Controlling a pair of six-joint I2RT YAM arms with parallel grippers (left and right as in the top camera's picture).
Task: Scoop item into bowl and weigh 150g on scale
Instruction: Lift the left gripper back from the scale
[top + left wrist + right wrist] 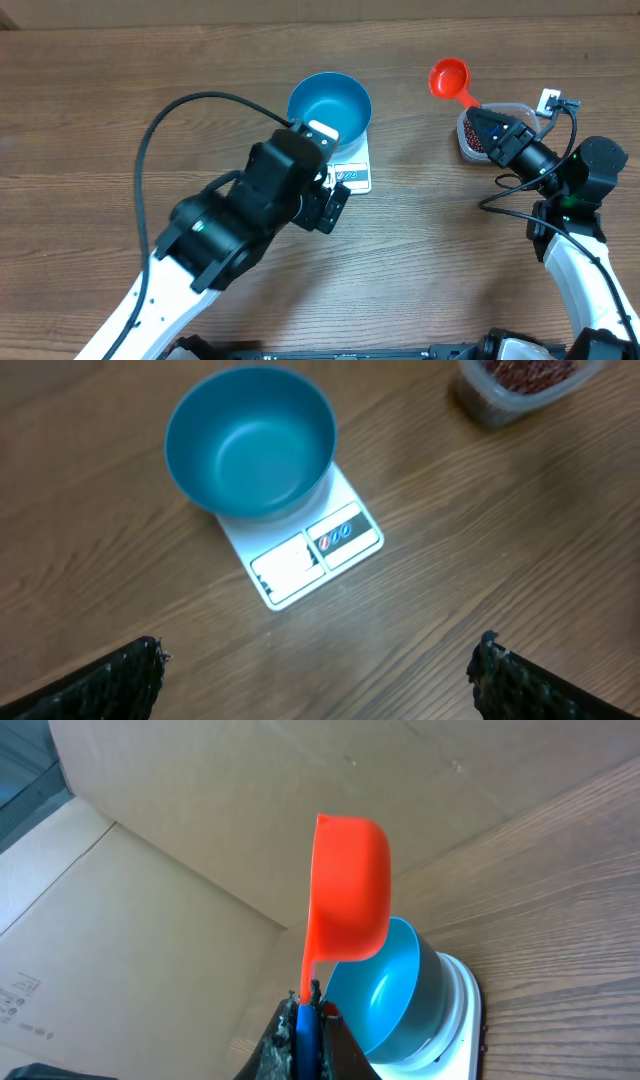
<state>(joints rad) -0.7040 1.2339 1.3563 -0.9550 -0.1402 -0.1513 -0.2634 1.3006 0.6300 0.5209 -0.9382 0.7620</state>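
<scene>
Looking down from overhead, I have bare wooden table point(90, 120) to the left of the blue bowl point(330, 105), which sits on the white scale point(355, 178). The red scoop point(449, 77) hangs just beyond the clear tub point(514, 108).

Left wrist view: the left gripper point(320, 665) is spread wide above the tabletop. The bowl is empty, and the beans point(525, 372) fill the tub.

Right wrist view: the right gripper point(305, 1015) is clamped on the scoop's handle, with a cardboard wall point(170, 850) behind.
</scene>
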